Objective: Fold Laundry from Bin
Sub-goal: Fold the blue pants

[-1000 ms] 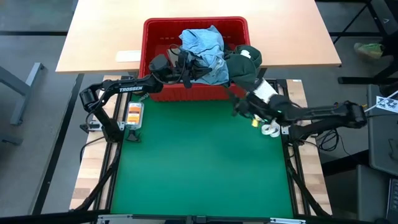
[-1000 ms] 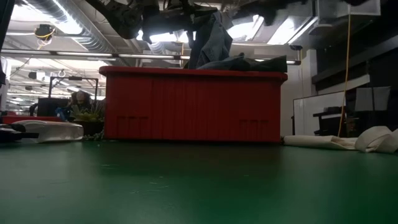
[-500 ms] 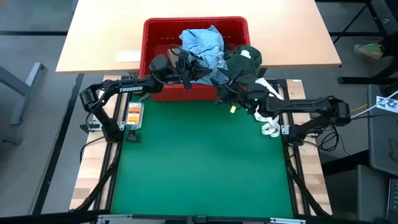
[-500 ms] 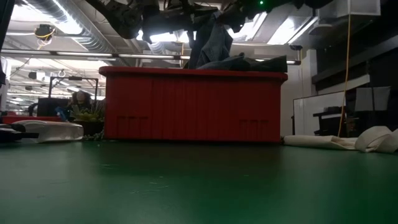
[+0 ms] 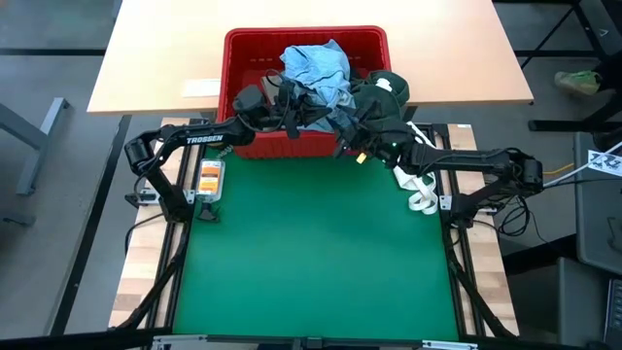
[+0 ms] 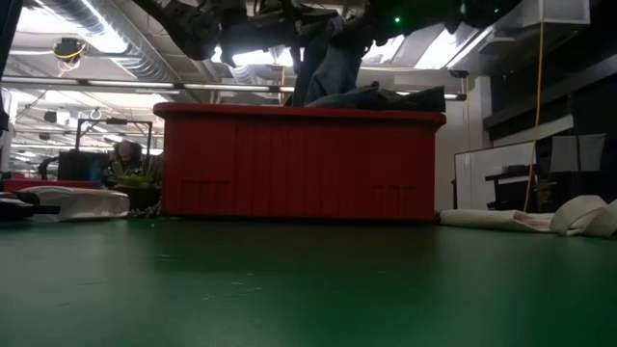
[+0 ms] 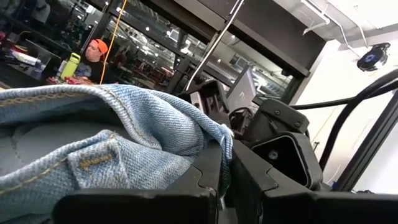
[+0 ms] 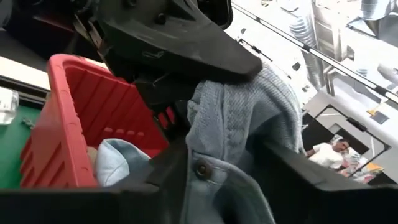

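Green matting fronts the red bin (image 5: 243, 44) at the table's far side; above its near rim, the left gripper (image 5: 294, 113) pinches the light blue garment (image 5: 316, 66), right gripper (image 5: 352, 133) straddling its buttoned edge, not clamped

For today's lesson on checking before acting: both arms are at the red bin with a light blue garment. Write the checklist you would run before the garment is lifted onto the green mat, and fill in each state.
1. Left gripper shut on the light blue garment: ok; the left wrist view shows cloth clamped in its fingers.
2. Right gripper firmly shut on the same garment: cannot tell; cloth lies between its fingers.
3. Garment free of the dark green garment: cannot tell.
4. Green mat bare for laying out: ok.
5. Bin standing level: ok.
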`<move>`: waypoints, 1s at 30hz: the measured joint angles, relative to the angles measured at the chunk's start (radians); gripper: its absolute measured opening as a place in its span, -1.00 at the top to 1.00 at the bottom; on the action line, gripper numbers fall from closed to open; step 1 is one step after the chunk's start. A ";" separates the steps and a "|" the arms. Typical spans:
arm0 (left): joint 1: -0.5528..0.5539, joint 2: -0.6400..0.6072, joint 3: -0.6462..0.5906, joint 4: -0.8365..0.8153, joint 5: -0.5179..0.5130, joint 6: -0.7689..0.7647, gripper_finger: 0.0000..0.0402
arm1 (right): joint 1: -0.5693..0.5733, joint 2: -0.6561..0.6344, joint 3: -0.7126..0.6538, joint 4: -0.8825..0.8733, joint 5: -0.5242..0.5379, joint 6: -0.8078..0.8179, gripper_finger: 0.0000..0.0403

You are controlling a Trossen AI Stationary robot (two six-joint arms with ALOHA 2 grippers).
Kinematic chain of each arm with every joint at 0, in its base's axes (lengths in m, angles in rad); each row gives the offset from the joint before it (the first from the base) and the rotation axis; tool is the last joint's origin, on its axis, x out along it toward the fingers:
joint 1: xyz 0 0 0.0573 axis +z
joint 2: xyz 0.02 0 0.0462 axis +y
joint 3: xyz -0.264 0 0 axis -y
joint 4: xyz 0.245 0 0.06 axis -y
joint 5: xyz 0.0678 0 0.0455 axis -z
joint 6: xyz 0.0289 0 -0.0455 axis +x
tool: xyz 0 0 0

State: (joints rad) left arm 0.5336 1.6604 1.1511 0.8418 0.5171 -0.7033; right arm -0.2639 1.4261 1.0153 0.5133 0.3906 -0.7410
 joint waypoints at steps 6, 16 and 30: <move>0.000 -0.001 0.000 0.000 0.001 0.052 0.92 | -0.007 0.000 0.000 0.006 -0.017 -0.011 0.84; 0.022 -0.001 0.000 0.040 0.113 0.138 0.65 | -0.006 -0.044 -0.001 0.005 0.002 -0.052 0.80; 0.124 -0.001 0.000 0.123 0.609 0.001 0.46 | -0.006 -0.170 -0.001 0.006 0.005 -0.075 0.83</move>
State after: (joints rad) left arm 0.6576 1.6592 1.1507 0.9649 1.1264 -0.7018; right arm -0.2695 1.2557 1.0145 0.5197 0.3954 -0.8158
